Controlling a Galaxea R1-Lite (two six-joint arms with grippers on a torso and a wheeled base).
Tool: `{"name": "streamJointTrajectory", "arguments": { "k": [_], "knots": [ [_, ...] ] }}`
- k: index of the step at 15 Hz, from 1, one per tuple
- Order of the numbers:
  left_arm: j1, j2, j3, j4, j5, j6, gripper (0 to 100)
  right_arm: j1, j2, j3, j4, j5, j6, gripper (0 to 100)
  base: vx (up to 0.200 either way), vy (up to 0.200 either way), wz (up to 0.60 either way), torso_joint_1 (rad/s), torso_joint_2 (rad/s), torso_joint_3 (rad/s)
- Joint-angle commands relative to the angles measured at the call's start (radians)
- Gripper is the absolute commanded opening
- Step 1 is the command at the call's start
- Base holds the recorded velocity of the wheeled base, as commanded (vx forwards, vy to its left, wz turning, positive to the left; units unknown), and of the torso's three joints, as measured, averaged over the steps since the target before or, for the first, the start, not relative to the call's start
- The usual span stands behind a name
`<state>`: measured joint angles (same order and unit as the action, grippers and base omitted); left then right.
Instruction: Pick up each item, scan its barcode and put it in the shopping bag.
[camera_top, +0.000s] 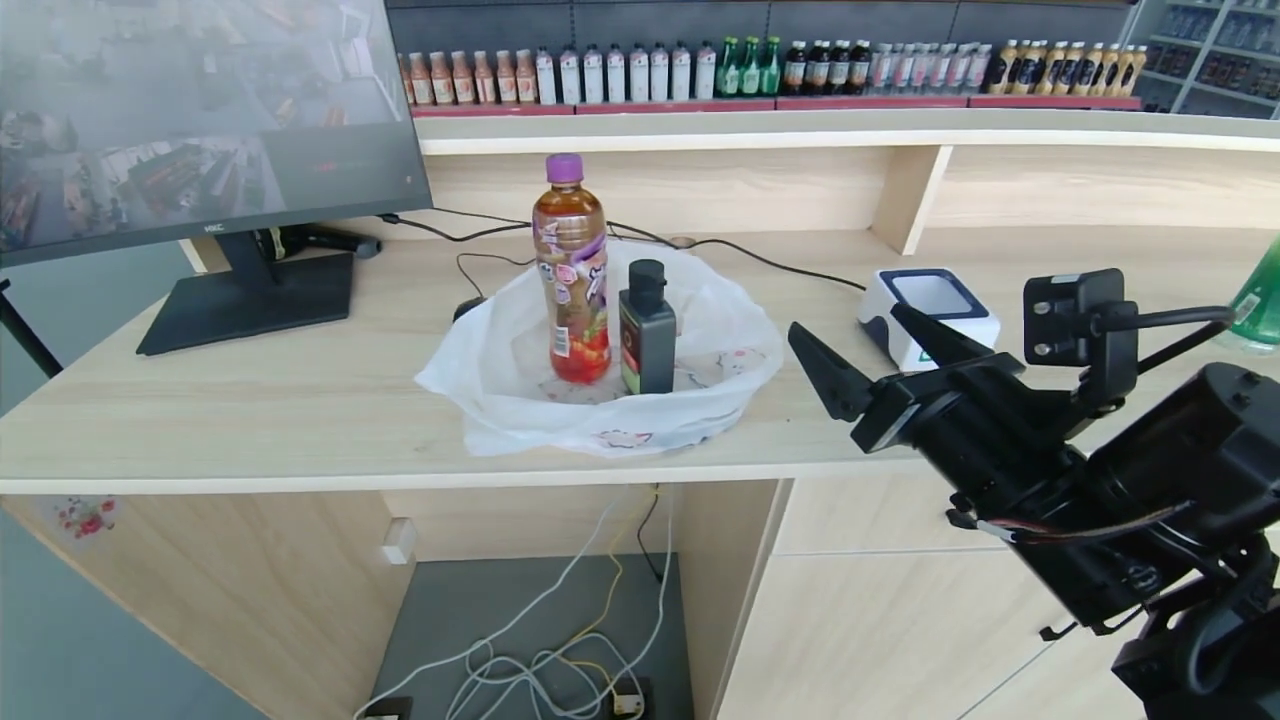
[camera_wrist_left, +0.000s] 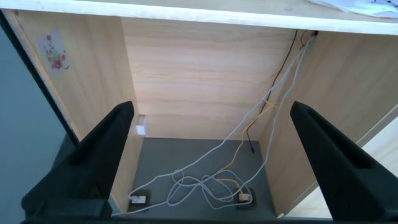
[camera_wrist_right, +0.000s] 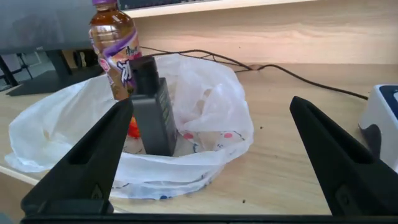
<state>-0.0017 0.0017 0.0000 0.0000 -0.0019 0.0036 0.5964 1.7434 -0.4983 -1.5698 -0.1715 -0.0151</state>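
A white shopping bag (camera_top: 500, 372) lies open in the middle of the counter. In it stand a tea bottle (camera_top: 572, 290) with a purple cap and a dark flat bottle (camera_top: 648, 335), side by side. My right gripper (camera_top: 842, 316) hovers open and empty just right of the bag, in front of the white barcode scanner (camera_top: 930, 310). Its wrist view shows the bag (camera_wrist_right: 224, 99), the tea bottle (camera_wrist_right: 115, 43), the dark bottle (camera_wrist_right: 155, 115) and the scanner (camera_wrist_right: 384, 118). My left gripper (camera_wrist_left: 211, 107) is open and empty, low in front of the counter, facing the recess beneath it.
A monitor (camera_top: 200, 110) stands at the counter's left, with cables behind the bag. A green bottle (camera_top: 1262, 300) shows at the far right edge. Loose cables (camera_wrist_left: 211, 180) lie on the floor of the recess under the counter. Shelves of drinks line the back.
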Motion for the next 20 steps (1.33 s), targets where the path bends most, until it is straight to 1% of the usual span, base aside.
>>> {"name": "streamJointTrajectory", "arguments": {
  "k": [1, 9, 12, 20],
  "knots": [
    [0.0, 0.0, 0.0, 0.0, 0.0, -0.001, 100, 0.0, 0.004, 0.001, -0.001, 0.0, 0.0, 100, 0.0, -0.2, 0.0, 0.002, 0.01, 0.002],
    [0.0, 0.0, 0.0, 0.0, 0.0, -0.004, 100, 0.0, 0.005, -0.003, -0.001, -0.002, -0.003, 100, 0.0, -0.2, 0.0, 0.002, 0.0, 0.004],
    [0.0, 0.0, 0.0, 0.0, 0.0, -0.01, 100, 0.002, 0.005, -0.005, -0.001, -0.002, -0.003, 100, 0.0, -0.2, 0.0, 0.004, 0.01, 0.005],
    [0.0, 0.0, 0.0, 0.0, 0.0, -0.01, 100, 0.002, -0.013, 0.015, -0.001, -0.002, -0.003, 100, 0.0, -0.2, 0.0, -0.001, 0.0, 0.002]
  ]
}}
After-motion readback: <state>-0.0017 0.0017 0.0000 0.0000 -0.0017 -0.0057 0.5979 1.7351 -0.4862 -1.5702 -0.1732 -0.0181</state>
